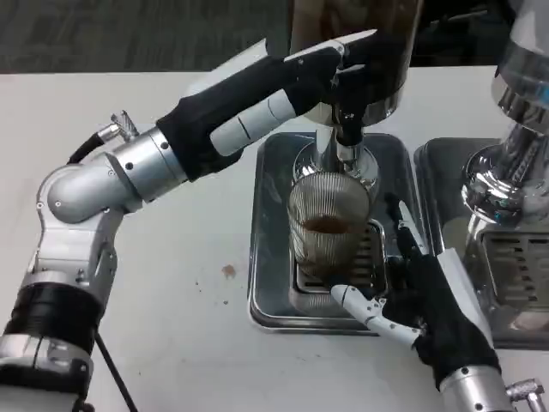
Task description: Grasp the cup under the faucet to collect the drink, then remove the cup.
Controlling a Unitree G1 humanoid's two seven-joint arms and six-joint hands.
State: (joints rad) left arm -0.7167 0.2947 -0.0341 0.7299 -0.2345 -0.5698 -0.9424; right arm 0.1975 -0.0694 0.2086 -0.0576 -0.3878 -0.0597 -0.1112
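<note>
The left robot hand is stretched up to the faucet of the drink dispenser, its fingers reaching onto the lever there; how firmly they close on it I cannot tell. The right robot hand sits low beside the cup, one white finger stretched toward the front of its base and the black ones lying along its right side, spread wide, so it is open beside the glass, not closed round it. There is one cup: a ribbed clear glass, standing upright with its long axis vertical and its mouth pointing straight up under the faucet, a little brown drink in it. It stands on the grille of a metal drip tray on the white desk. A second dispenser with its own tray stands to the right, so two machines and two trays. A small brown spot marks the desk left of the tray.
</note>
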